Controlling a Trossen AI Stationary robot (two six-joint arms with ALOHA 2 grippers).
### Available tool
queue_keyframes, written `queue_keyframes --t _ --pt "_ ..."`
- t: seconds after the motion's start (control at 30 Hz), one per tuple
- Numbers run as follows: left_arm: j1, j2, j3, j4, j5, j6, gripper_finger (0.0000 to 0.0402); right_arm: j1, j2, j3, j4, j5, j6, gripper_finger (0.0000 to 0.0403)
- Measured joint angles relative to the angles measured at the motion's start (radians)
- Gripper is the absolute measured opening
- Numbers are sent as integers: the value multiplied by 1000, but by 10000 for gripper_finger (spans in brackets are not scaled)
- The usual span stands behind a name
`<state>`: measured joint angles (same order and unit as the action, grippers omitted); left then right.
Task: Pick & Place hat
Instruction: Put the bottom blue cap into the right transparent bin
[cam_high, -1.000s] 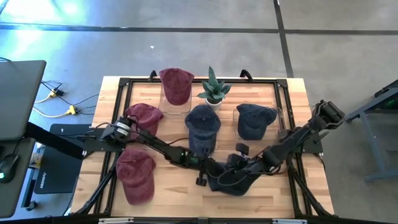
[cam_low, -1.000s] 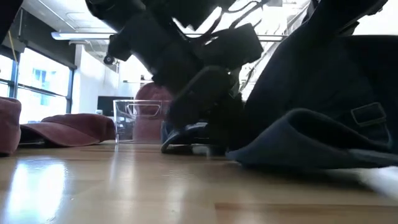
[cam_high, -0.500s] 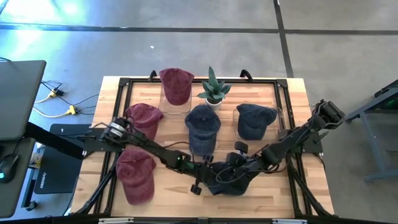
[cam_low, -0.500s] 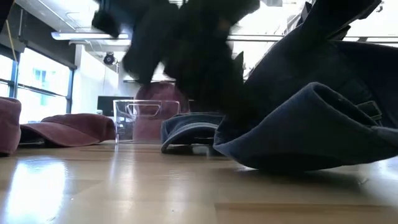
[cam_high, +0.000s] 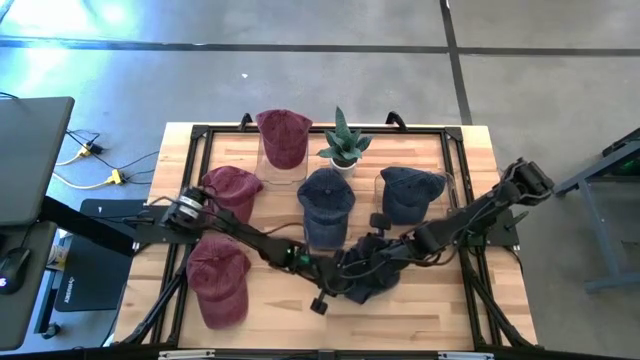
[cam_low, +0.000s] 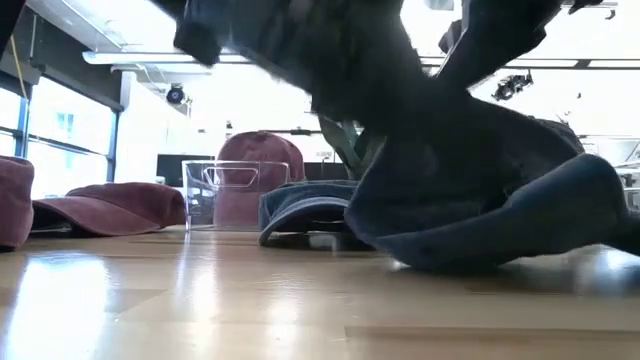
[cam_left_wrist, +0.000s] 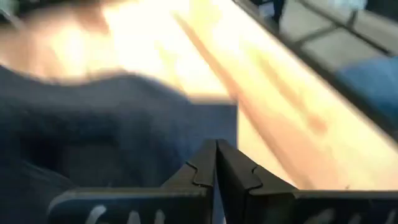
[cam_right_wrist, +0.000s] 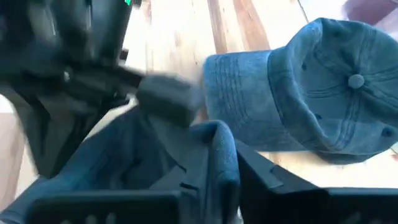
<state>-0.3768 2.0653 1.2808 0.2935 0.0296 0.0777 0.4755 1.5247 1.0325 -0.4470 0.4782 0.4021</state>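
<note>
Both hands meet at the navy hat (cam_high: 368, 275) near the desk's (cam_high: 450, 305) front edge: left hand (cam_high: 335, 272) closed, pinching its fabric; right hand (cam_high: 385, 252) opening, loosening its hold on the fabric.

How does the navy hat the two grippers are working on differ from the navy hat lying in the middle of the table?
The navy hat between the grippers is crumpled and folded, while the middle navy hat keeps its rounded crown and flat brim. The crumpled one is pinched by the left gripper and has fabric between the right gripper's fingers; the middle one lies free, untouched. The crumpled one sits nearer the front edge. Both are dark blue caps.
</note>
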Motion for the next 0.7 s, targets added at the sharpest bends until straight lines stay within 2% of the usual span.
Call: queue_keyframes --t 0.07,0.23,0.33,0.43,0.57,0.7 --pt "-2 -34 4 -44 -35 -5 7 0 -19 0 -1 5 16 88" --pt "-3 -91 0 -231 -231 -27 7 27 -81 0 -19 4 139 142" --pt "-2 -136 2 -336 -358 -58 7 61 -79 0 -10 -51 164 161" --pt "8 -147 1 -388 -412 -89 7 88 -19 1 28 -74 172 166" --pt "37 -132 1 -419 -378 -136 7 89 76 0 67 -38 235 148" --pt "62 -68 -5 -375 -168 -146 7 82 88 0 53 -100 294 119"
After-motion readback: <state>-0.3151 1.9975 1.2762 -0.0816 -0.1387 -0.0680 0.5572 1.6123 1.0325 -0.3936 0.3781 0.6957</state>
